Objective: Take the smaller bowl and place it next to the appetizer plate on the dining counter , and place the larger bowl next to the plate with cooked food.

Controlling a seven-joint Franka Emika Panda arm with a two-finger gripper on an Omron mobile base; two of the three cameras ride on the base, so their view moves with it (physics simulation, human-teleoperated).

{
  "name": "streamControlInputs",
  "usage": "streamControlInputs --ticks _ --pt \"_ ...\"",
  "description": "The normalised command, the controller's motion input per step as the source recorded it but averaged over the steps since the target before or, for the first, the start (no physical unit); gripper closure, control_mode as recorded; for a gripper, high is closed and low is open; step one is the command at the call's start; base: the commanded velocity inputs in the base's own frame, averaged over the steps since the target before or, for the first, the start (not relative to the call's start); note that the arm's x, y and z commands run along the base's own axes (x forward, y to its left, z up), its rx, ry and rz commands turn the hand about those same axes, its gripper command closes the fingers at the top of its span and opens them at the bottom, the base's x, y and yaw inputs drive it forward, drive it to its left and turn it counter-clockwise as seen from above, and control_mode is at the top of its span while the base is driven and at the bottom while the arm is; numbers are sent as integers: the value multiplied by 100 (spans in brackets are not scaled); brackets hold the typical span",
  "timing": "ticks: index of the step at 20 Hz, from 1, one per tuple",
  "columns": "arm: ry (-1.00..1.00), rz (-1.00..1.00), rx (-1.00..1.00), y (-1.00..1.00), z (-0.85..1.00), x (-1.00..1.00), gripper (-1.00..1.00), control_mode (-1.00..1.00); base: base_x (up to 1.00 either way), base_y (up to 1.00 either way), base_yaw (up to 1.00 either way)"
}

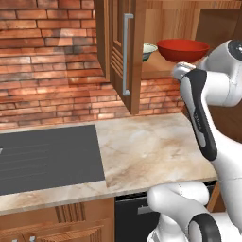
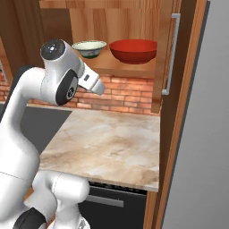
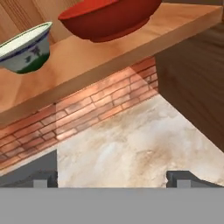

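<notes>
Pincer (image 3: 111, 178) released, jaws wide, empty, below shelf (image 3: 100, 65) lvl. Smaller bowl (image 3: 25, 47) sits on cabinet shelf, up and left of pincer; larger bowl (image 3: 107, 17) just beside it, rightward.

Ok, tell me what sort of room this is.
A kitchen, most likely: a dark cooktop set into a marbled stone counter, a brick backsplash, and an open wall cabinet holding two bowls.
</notes>
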Motion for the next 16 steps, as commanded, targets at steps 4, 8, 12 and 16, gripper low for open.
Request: streamControlInputs --ticks 4,8,12,16 --pt "-35 -20 5 0 11 0 -100 -100 0 0 0" --pt "-39 -14 2 -2 4 1 -100 -100 0 0 0" --pt "-12 -11 8 -37 49 0 -100 -100 0 0 0" --pt "-2 -1 3 -37 51 0 -100 -100 0 0 0"
